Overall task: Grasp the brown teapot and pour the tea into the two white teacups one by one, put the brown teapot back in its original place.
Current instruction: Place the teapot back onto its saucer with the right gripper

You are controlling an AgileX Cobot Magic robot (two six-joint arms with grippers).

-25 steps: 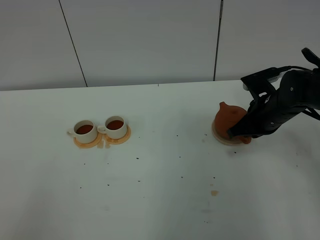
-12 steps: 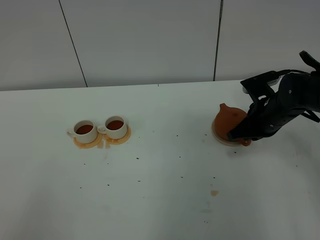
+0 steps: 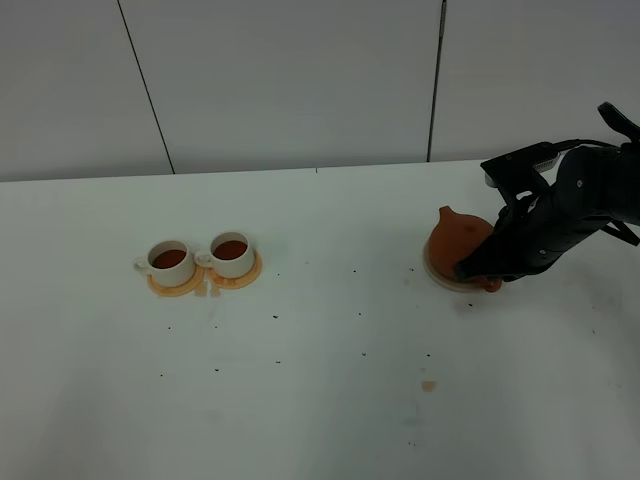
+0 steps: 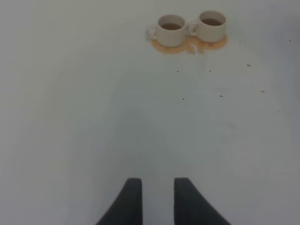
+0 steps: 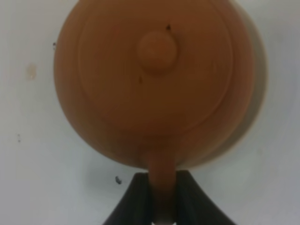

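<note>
The brown teapot [image 3: 458, 238] [image 5: 154, 79] sits on the pale beige saucer [image 3: 431, 268] [image 5: 260, 70] at the right of the table, spout toward the left. My right gripper [image 3: 478, 272] [image 5: 162, 199] is shut on its loop handle, one finger on each side. The two white teacups [image 3: 170, 260] [image 3: 232, 252] stand side by side at the left, both holding dark tea; in the left wrist view they are the pair [image 4: 170, 30] [image 4: 212, 26]. My left gripper [image 4: 158, 190] hovers over bare table well short of the cups, open by a narrow gap and empty.
Orange coasters [image 3: 178, 287] [image 4: 206, 44] lie under the cups, with a small wet spill beside them. A tea stain [image 3: 428, 385] and scattered dark specks mark the white table. A grey panelled wall runs along the back edge.
The right arm and the teapot have shifted only slightly, the pot settling level on the saucer. The cups have not moved.
</note>
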